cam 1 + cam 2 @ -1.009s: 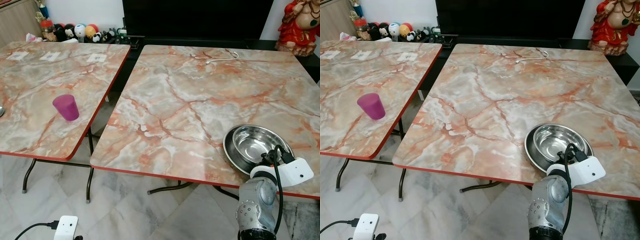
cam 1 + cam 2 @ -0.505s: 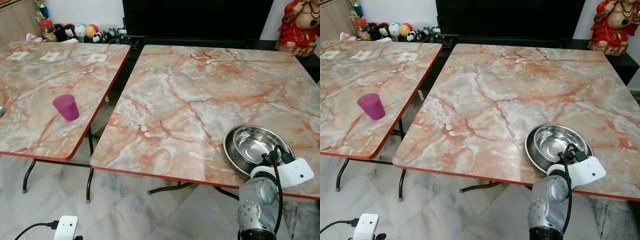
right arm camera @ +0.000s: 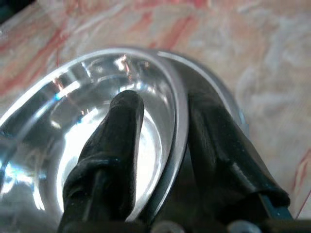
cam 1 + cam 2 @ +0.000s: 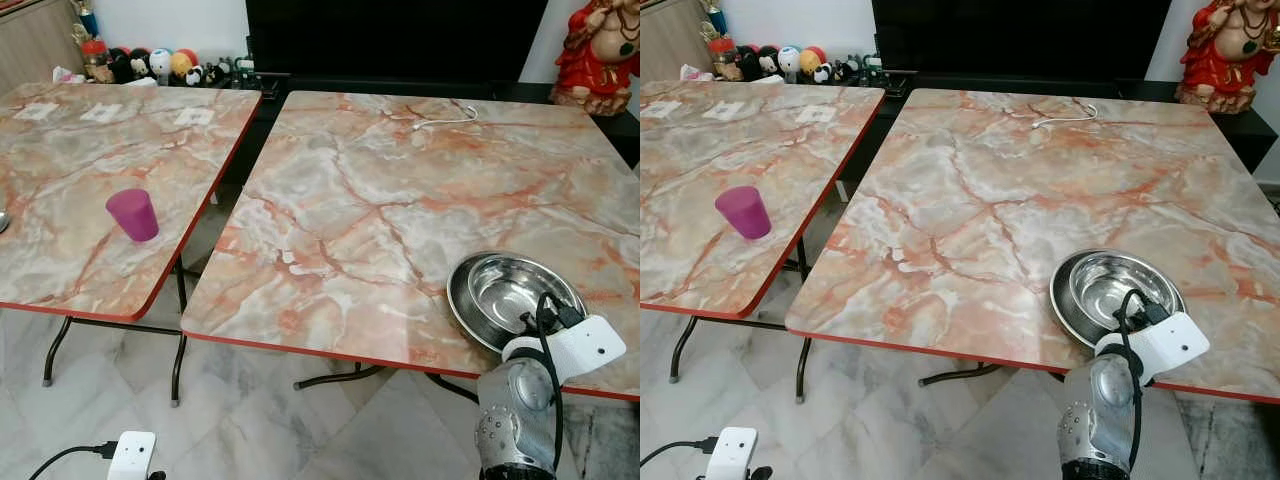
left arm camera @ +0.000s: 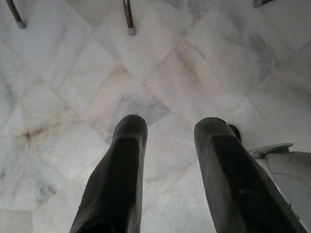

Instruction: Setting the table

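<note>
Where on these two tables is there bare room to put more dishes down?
The right table is bare from the white cable at its far edge down to the steel bowl, its rim between the right gripper's open fingers. The left table is free around the purple cup.

Both head eyes look down on the same surface (image 4: 400, 200); the left wrist faces the floor (image 5: 184, 63), the right apparently crowds the bowl (image 3: 97, 121).
</note>
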You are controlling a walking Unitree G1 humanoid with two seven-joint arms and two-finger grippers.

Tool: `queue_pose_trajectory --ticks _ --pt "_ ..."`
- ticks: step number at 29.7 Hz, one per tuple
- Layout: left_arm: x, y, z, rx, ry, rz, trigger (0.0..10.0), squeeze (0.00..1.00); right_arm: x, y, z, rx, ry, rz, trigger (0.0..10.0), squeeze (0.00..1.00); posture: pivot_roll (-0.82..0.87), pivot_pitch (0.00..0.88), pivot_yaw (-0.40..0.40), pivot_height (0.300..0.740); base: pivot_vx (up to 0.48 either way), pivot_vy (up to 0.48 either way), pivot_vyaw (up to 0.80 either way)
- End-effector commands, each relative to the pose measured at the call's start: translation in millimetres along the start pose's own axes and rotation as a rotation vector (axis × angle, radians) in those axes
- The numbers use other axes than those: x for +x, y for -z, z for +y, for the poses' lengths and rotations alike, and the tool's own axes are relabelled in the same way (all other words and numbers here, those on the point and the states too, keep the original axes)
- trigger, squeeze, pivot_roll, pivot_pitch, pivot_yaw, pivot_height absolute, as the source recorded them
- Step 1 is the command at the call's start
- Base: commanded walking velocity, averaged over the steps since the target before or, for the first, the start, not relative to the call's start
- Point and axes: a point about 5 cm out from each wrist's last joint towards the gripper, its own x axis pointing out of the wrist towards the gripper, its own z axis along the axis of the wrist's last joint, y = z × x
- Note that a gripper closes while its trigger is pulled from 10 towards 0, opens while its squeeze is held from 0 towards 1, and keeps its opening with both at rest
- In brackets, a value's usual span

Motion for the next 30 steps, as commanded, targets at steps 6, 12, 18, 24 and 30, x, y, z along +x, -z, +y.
queue_pose_trajectory --ticks 6,12,18,24,30 --pt "-0.7 2.6 1.6 -0.004 -0.011 0.007 10.0 0.00 -6.3 -3.5 1.9 0.053 -0.012 -0.029 10.0 0.00 0.05 0.024 -0.005 0.740 0.000 0.000 0.00" --pt "-0.7 2.4 1.6 -0.006 -0.011 0.007 10.0 0.00 -8.3 -5.6 -1.5 0.051 0.017 -0.039 10.0 0.00 0.06 0.023 -0.006 0.740 0.000 0.000 0.00" --pt "-0.6 2.2 1.6 -0.006 -0.010 0.006 10.0 0.00 -11.5 -1.4 -5.4 0.060 0.041 -0.013 10.0 0.00 0.05 0.022 -0.006 0.740 0.000 0.000 0.00" --pt "-0.7 2.5 1.4 -0.006 -0.011 0.007 10.0 0.00 -14.5 -4.0 -2.6 0.025 -0.001 -0.046 10.0 0.00 0.05 0.023 -0.010 0.740 0.000 0.000 0.00" --pt "-0.7 2.6 1.4 -0.006 -0.012 0.008 10.0 0.00 -23.1 -19.1 14.4 -0.157 -0.173 -0.213 10.0 0.00 0.05 0.023 -0.010 0.740 0.000 0.000 0.00"
